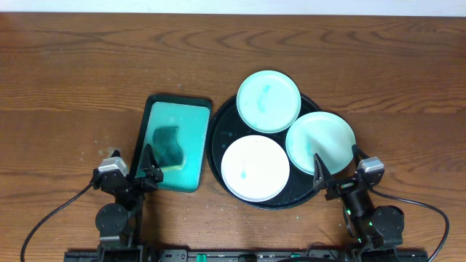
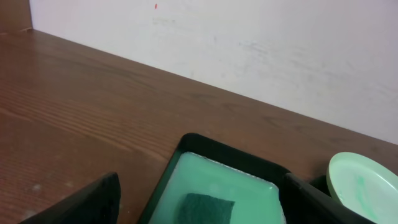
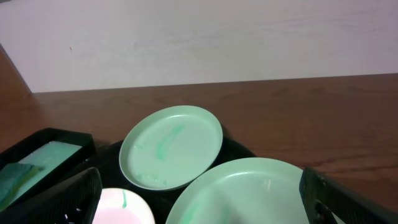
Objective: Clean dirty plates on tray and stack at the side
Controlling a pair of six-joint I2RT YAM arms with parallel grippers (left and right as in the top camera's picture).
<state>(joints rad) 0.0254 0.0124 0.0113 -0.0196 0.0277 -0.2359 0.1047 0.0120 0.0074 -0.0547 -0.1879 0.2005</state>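
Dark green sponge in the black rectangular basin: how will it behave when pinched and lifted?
The dark green sponge probably squashes and flops rather than staying stiff: its outline looks uneven. It lies in pale green liquid in the black rectangular basin, so likely soaked, heavier than it looks, slippery and dripping.

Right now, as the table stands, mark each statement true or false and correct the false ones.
1. Three plates lie on the round black tray. True.
2. The white plate is spotless. False: it has a small teal smear.
3. A dark sponge sits in the rectangular basin of pale green liquid. True.
4. The right gripper is shut on a plate. False: it is open and holds nothing.
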